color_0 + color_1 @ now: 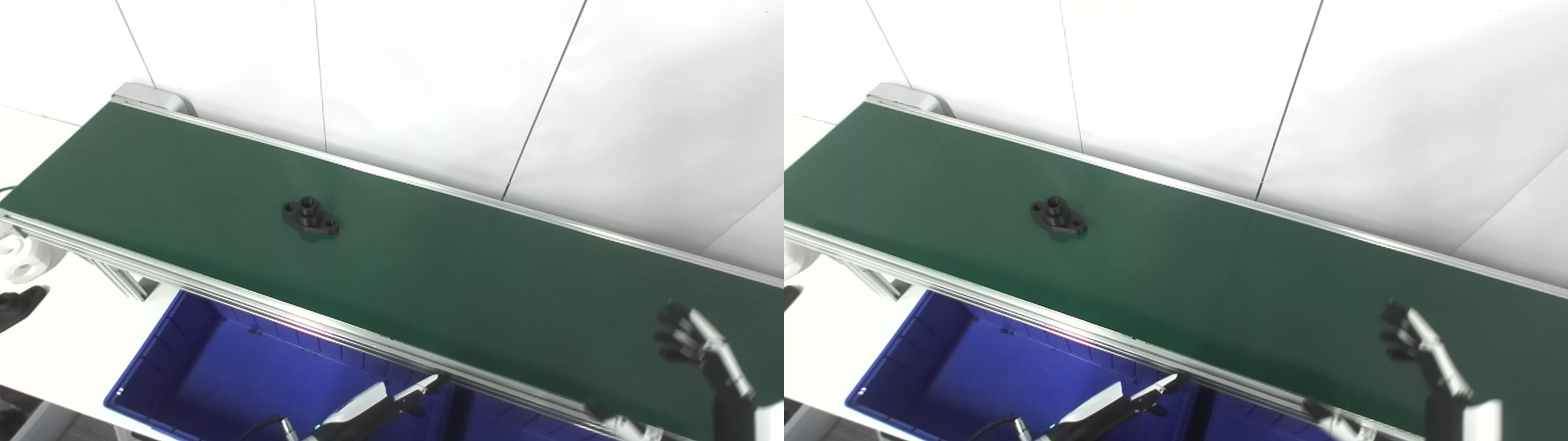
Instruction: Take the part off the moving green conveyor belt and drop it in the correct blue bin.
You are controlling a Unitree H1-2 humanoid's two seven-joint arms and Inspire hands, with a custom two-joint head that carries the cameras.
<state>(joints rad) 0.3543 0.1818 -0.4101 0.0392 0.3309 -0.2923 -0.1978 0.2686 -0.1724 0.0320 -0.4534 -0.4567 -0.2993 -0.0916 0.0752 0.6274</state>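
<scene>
The black flanged part [310, 217] lies well left of the spread, empty right hand [701, 352] (left hand [392, 401] nearer, fingers unclear).

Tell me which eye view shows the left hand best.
Left eye view: the left hand sits low over the blue bin, a bit farther from the bottom edge. Right eye view shows the same hand just as partly, cropped at the bottom. Neither shows its grip state clearly.
</scene>
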